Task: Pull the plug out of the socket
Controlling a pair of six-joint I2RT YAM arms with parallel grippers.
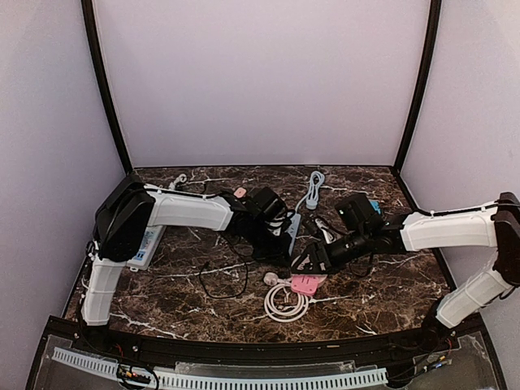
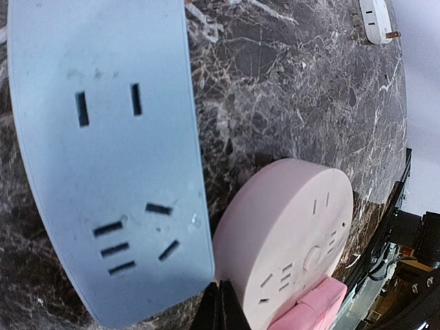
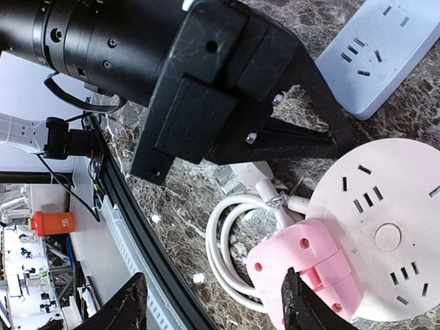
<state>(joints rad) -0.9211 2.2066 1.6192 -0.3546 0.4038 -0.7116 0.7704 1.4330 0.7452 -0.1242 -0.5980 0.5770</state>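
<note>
Plug (image 3: 271, 265): rigid plastic, sat tight in round socket (image 3: 385, 206) (likely a stiff pull); pinch its sides.
Right end effector (image 3: 213, 309): hung released at plug.
Left end effector (image 2: 220, 313): was clenched, empty.

My right claw (image 3: 340, 137) is crowding over the pink plug (image 3: 302, 265); cable coil (image 3: 218, 240) is lying just beside; blue strip (image 3: 385, 55) is flanking the socket (image 3: 392, 206).

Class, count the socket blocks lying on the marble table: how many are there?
3: a round pink block at front centre, a blue-grey strip just behind it, a white strip beneath the left arm. The arms may hide others.
</note>
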